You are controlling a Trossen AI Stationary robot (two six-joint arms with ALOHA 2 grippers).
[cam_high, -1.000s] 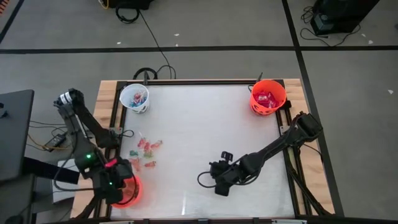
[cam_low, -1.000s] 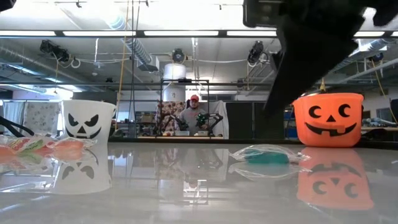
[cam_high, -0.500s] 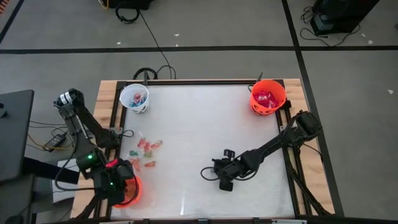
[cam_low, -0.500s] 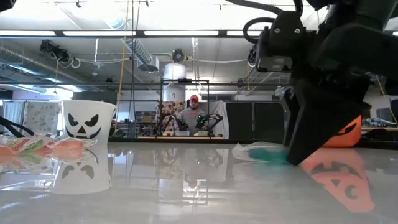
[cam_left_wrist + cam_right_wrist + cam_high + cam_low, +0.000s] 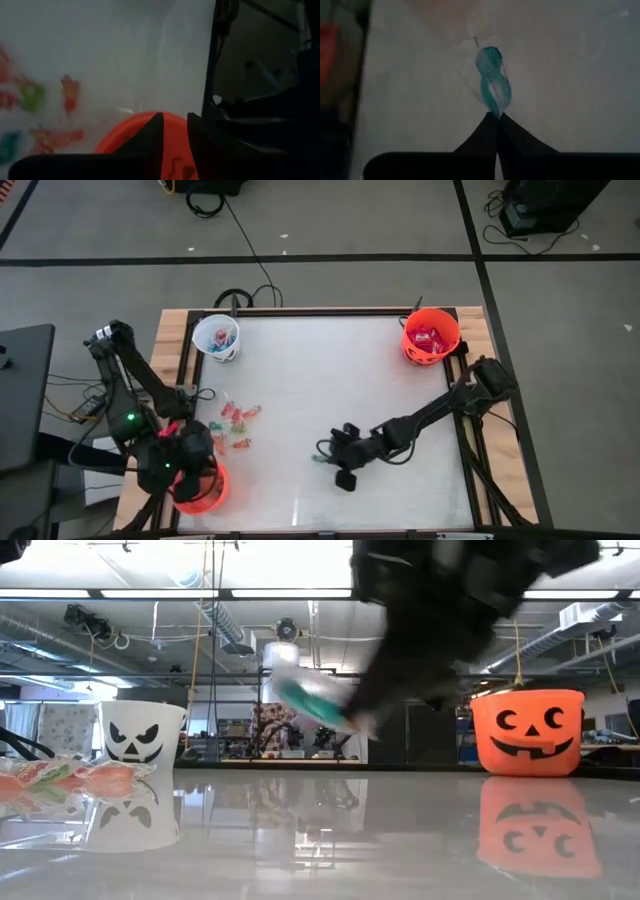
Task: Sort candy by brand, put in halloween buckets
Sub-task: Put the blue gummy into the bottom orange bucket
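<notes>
The right arm reaches low from the table's right edge toward the middle, and its wrist is turned sideways. The right gripper [image 5: 497, 117] has its fingers pressed together on the tail of a teal wrapped candy [image 5: 493, 82], which it holds up off the white table [image 5: 330, 370]; in the low view the candy [image 5: 312, 705] hangs clearly above the surface.

The left arm is folded at the near left corner. The left gripper [image 5: 175, 131] is above the near orange bucket [image 5: 203, 489], its fingers only slightly apart and holding nothing.

Loose candies [image 5: 236, 428] lie just beside this bucket. The white bucket [image 5: 216, 338] and the far orange bucket [image 5: 431, 337] stand at the far corners.
</notes>
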